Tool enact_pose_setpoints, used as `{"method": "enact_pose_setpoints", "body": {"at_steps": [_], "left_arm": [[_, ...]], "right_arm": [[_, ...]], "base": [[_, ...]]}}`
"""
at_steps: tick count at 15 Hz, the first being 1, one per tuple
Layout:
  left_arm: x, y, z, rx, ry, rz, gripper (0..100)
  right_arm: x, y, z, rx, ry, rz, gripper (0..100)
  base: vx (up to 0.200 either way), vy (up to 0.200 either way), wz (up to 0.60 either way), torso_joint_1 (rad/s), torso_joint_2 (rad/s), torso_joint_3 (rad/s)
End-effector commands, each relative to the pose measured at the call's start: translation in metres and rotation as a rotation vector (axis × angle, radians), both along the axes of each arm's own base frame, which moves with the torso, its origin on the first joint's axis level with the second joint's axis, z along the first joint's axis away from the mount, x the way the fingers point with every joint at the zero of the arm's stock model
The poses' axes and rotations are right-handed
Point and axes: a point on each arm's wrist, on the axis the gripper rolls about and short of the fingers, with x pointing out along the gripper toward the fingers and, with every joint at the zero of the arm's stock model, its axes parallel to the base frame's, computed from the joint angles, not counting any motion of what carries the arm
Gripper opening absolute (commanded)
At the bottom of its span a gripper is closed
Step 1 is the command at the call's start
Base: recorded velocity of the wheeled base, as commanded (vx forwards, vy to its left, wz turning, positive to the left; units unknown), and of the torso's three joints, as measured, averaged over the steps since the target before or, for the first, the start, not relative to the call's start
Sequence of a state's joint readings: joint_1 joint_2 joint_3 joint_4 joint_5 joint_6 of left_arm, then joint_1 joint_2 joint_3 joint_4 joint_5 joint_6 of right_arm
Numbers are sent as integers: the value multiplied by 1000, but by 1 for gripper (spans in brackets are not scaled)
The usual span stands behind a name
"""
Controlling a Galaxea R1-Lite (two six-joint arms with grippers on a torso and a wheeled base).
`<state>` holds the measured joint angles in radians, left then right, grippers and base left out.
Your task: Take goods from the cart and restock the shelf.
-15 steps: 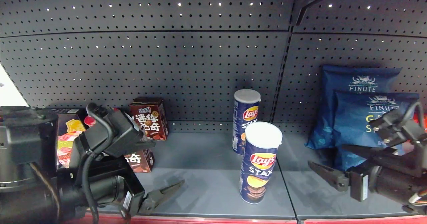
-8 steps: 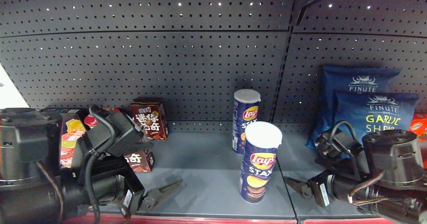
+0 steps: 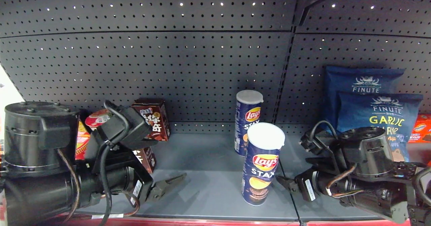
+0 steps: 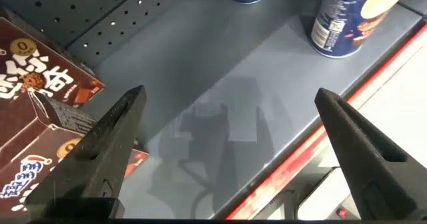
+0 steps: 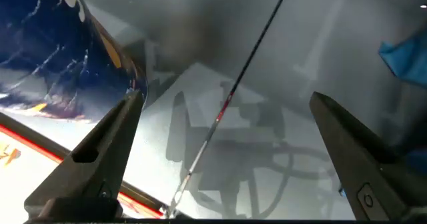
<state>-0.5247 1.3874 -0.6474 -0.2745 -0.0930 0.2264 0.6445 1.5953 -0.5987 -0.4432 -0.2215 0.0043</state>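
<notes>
Two tall blue chip cans stand on the grey shelf [image 3: 208, 172]: the front can [image 3: 262, 163] near the edge and the back can [image 3: 248, 121] behind it. My left gripper [image 3: 170, 185] hovers low over the shelf's front, left of the front can, open and empty. Its wrist view shows the left gripper [image 4: 230, 97] spread wide over bare shelf, the front can [image 4: 350, 17] beyond it. My right gripper [image 3: 286, 183] sits just right of the front can, open. In its wrist view the right gripper [image 5: 225, 99] holds nothing, with the front can [image 5: 53, 57] beside one finger.
Brown chocolate boxes [image 3: 151, 120] and a red-lidded cup [image 3: 97, 118] stand at the back left. Blue snack bags [image 3: 377, 115] lean against the pegboard at the right, with an orange pack [image 3: 421, 128] beyond. A red strip [image 3: 202, 222] marks the shelf's front edge.
My right arm has swung left from in front of the blue bags to just beside the front can. The left arm shifted a little to the right. Both grippers stayed open.
</notes>
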Motion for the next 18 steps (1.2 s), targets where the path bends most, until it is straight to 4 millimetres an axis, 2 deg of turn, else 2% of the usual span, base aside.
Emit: {"method": "enact_pose_setpoints", "body": {"at_steps": [1, 8, 15, 18], "left_arm": [[5, -2, -2, 5, 8, 2, 100], [11, -2, -3, 1, 2, 16, 100], [12, -2, -3, 2, 3, 18, 100], [11, 0, -3, 2, 3, 25, 100]], "right_arm": [[2, 4, -2, -5, 6, 5, 100], [11, 17, -4, 2, -4, 26, 100], [8, 15, -4, 1, -1, 26, 100], [3, 8, -3, 2, -4, 19, 100]], "base": [[0, 0, 0, 0, 0, 0], [0, 0, 0, 0, 0, 0], [0, 0, 0, 0, 0, 0], [0, 0, 0, 0, 0, 0]]}}
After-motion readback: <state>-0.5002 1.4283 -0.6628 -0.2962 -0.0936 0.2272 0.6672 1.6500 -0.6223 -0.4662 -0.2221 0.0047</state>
